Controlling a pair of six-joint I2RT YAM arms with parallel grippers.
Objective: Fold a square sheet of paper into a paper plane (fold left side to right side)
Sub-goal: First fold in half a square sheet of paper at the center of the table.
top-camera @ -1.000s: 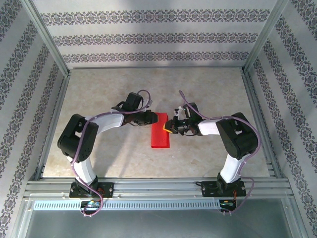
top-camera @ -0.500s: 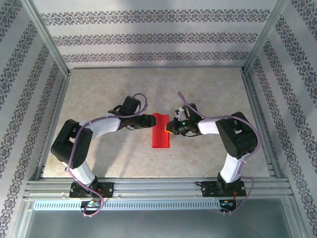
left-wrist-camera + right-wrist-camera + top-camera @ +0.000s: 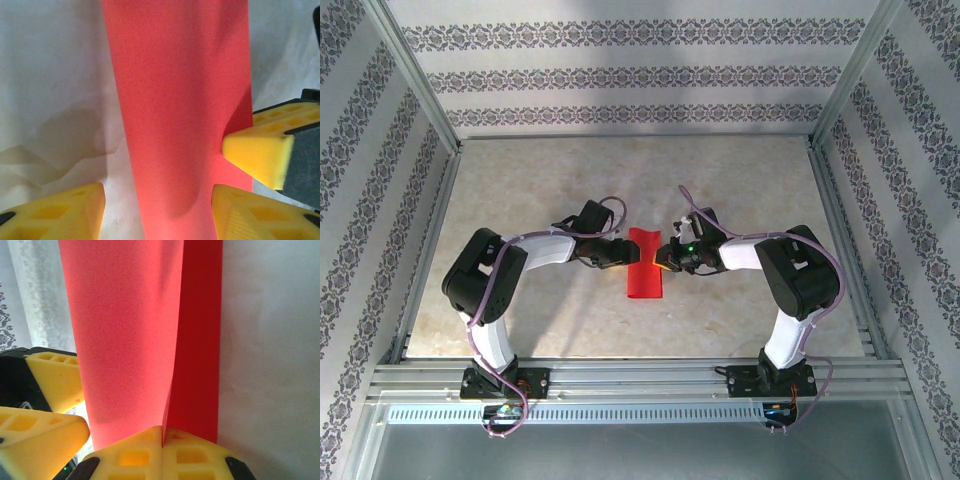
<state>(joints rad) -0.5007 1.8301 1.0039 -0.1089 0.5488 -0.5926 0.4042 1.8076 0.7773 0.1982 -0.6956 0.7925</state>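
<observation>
Where the two arms meet near the middle of the pale marbled tabletop, a thin bright red sheet of paper lies folded into a narrow strip, its long sides running away from the arm bases. The left fingers, yellow foam pads on black mounts, stand apart. One pad hangs over bare tabletop beside the strip and the other over the strip's opposite edge, and the red paper runs through the gap between them unclamped. Seen from above, they sit at the strip's left long edge, about halfway along it.

The right fingers, of the same yellow foam, are pressed together with the edge of the paper's upper layer caught between them. In the right wrist view that upper layer bows up off a darker lower layer that lies flat on the tabletop and shows along one side. In the left wrist view, one yellow tip of the right fingers touches the strip's right edge and casts a small shadow on the paper. From above, the two sets of fingers face each other across the strip, close but not touching. Patterned walls in a metal frame enclose the tabletop.
</observation>
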